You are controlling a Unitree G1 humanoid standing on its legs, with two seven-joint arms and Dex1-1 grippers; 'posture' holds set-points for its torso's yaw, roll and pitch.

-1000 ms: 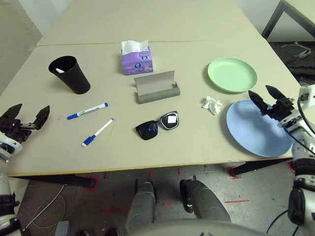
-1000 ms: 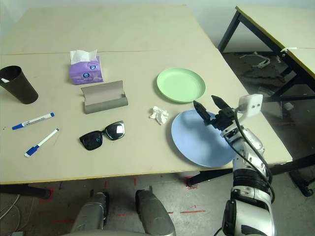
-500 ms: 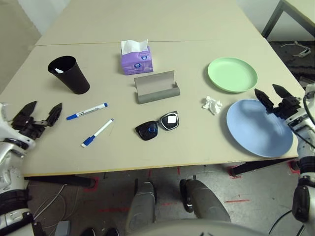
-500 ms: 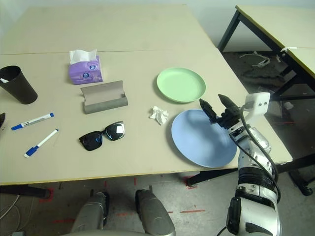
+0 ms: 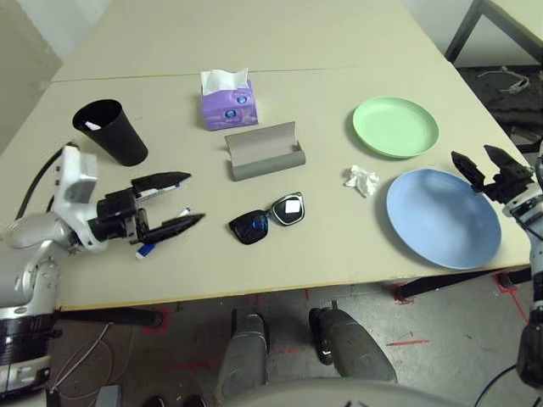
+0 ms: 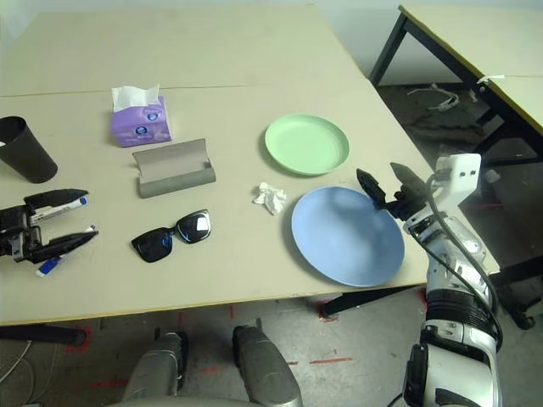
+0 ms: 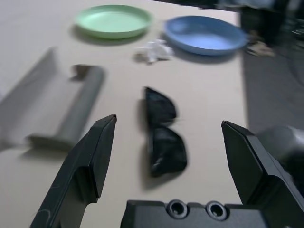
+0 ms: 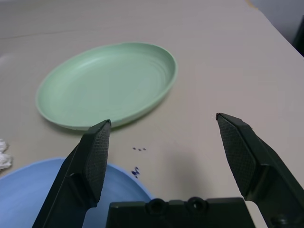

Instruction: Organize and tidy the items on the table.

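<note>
A: Two grippers, both with jaws spread wide, nothing held. Left gripper (image 5: 174, 202) hangs low over the two white blue-capped markers (image 5: 146, 249) at the beige matte table's (image 5: 280, 34) 8 o'clock, pointing at the black plastic sunglasses (image 5: 267, 218).

B: Right one?

A: Right gripper (image 5: 485, 167) hovers over the round blue plate's (image 5: 443, 219) 2 o'clock rim, aimed toward the round green plate (image 8: 107, 84). No contact visible.

B: Other items?

A: Green plate at 11 o'clock from the blue one, apart. Crumpled white tissue (image 5: 361, 180) just beside the blue plate's 10 o'clock edge. Open grey glasses case (image 5: 264, 152) at 12 o'clock from the sunglasses, purple tissue box (image 5: 227, 103) beyond it. Tapered black cup (image 5: 110, 131) upright at the table's 10 o'clock.
</note>
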